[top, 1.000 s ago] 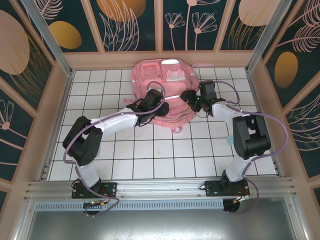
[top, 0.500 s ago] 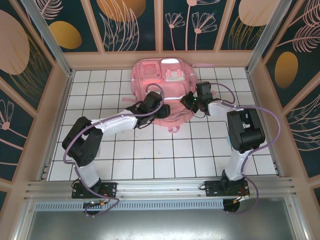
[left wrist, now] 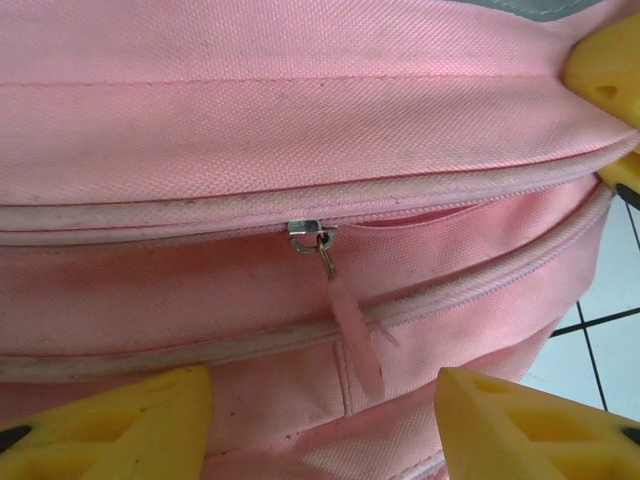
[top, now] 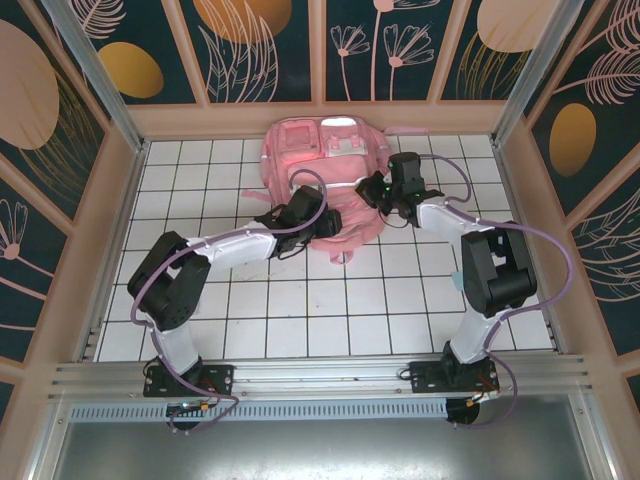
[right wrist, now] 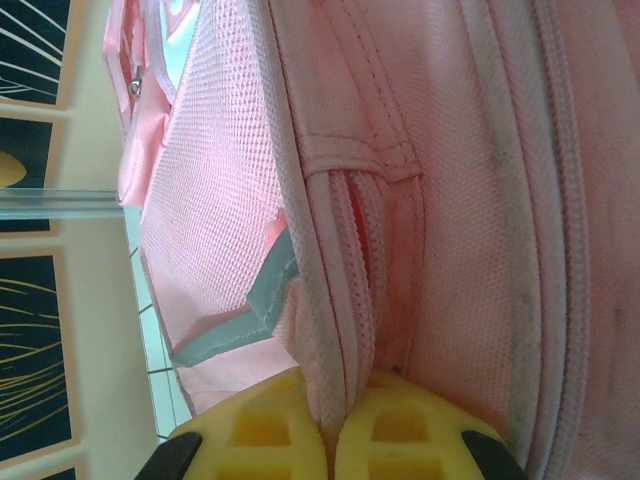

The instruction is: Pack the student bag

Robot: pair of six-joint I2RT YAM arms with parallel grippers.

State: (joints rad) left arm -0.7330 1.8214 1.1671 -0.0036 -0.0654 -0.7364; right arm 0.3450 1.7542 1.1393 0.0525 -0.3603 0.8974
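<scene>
Bag: the student bag (top: 325, 165) lies at the far middle of the tiled table (top: 200, 300), close to the back wall, with both arms reaching onto its near end.
Left gripper: the left gripper (left wrist: 320, 420) is spread, one yellow finger on each side of the pink pull tab (left wrist: 355, 335), touching neither it nor the slider (left wrist: 305, 233).
Right gripper: the right gripper (right wrist: 332, 430) is pressed together, pinching a piped seam (right wrist: 320, 330) of the bag's fabric.
Zip: the track looks shut left of the slider; a slim gap shows to its right.
Step in hand: most likely opening this zip so the bag can be filled.
Doing it well: the left fingers should centre on the tab and close low on it, then draw along the track, not away from it.
Anchor: the right pinch should hold the fabric taut against that pull.
Risk: the soft tab may slip out sideways, or the whole bag may slide.
</scene>
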